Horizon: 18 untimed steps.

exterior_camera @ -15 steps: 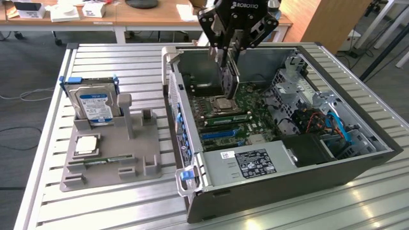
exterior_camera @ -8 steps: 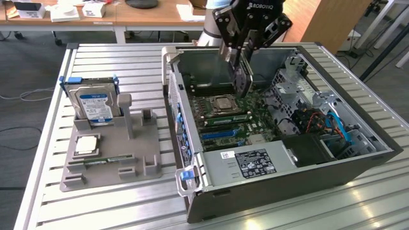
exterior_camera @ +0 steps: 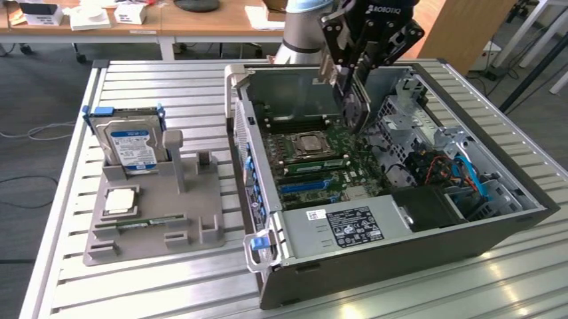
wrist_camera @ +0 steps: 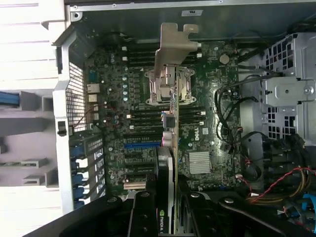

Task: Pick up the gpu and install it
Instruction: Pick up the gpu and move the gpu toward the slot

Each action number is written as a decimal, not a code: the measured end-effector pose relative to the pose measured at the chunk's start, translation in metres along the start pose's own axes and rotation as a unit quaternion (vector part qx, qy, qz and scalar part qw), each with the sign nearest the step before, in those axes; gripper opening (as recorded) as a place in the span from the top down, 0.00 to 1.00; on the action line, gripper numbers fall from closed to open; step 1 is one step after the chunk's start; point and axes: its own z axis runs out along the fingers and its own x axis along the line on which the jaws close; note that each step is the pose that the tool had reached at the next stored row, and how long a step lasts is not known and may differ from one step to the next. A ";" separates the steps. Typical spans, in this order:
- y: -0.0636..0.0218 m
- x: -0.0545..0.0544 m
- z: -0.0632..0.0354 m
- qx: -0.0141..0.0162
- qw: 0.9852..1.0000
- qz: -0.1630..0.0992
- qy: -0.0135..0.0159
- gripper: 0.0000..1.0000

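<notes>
My jaws clamp the gpu [exterior_camera: 355,105] edge-down over the open computer case [exterior_camera: 400,266], above the motherboard [exterior_camera: 355,163]. Risk: slight tilt or offset, and the card edge strikes the CPU socket [exterior_camera: 306,143].

Dark gpu [wrist_camera: 166,170], silver bracket [wrist_camera: 175,43]

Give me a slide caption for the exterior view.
The tool holds the gpu on edge over the motherboard inside the open computer case.
</notes>
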 end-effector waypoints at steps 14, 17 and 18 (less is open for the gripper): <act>0.0013 -0.017 0.0001 0.000 1.000 -0.008 0.000 0.73; 0.0014 -0.017 0.0001 -0.001 1.000 -0.008 0.000 0.73; 0.0014 -0.017 0.0001 -0.001 1.000 -0.008 0.000 0.73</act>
